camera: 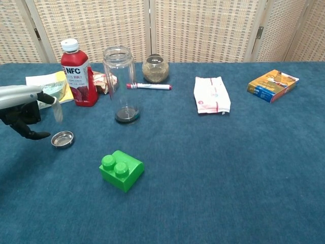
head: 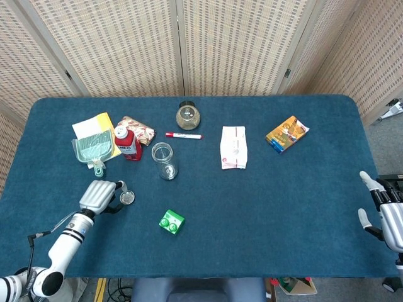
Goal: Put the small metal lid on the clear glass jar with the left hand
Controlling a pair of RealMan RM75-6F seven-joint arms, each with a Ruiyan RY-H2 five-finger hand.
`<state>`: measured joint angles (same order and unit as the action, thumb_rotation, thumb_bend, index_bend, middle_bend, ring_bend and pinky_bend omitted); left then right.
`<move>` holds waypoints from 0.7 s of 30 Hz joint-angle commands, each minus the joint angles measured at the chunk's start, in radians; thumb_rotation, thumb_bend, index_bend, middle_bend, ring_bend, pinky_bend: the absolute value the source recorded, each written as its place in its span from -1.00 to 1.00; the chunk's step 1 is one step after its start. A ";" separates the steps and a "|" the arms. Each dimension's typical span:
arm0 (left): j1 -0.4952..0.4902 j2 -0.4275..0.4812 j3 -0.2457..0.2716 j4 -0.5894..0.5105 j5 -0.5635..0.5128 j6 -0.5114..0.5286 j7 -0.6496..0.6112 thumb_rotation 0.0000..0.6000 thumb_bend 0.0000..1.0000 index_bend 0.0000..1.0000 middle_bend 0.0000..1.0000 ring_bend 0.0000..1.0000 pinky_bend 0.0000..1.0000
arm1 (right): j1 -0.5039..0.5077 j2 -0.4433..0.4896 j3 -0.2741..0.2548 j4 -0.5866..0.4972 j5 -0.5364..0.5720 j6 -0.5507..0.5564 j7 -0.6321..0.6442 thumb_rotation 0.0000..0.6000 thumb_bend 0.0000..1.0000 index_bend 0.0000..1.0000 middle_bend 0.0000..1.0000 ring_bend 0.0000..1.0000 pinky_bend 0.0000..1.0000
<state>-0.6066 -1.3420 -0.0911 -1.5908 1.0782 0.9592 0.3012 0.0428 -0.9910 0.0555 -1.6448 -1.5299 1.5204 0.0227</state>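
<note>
The desk (head: 264,207) is seen from high above in the head view — from low, near its front edge, in the chest view; both share its top.
</note>
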 commanded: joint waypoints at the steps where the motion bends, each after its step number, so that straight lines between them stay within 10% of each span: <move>1: -0.007 -0.017 -0.009 0.021 -0.030 -0.006 0.014 1.00 -0.35 -0.21 0.95 0.81 0.99 | -0.002 0.001 0.000 0.000 0.001 0.001 0.000 1.00 -0.12 -0.90 -0.60 -0.77 -0.44; 21: -0.054 -0.087 -0.029 0.089 -0.150 -0.053 0.047 1.00 -0.35 -0.15 0.97 0.83 0.99 | -0.018 0.003 -0.004 0.012 0.010 0.012 0.014 1.00 -0.12 -0.90 -0.60 -0.77 -0.44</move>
<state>-0.6593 -1.4282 -0.1200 -1.5026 0.9292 0.9065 0.3476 0.0251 -0.9882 0.0521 -1.6333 -1.5205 1.5324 0.0363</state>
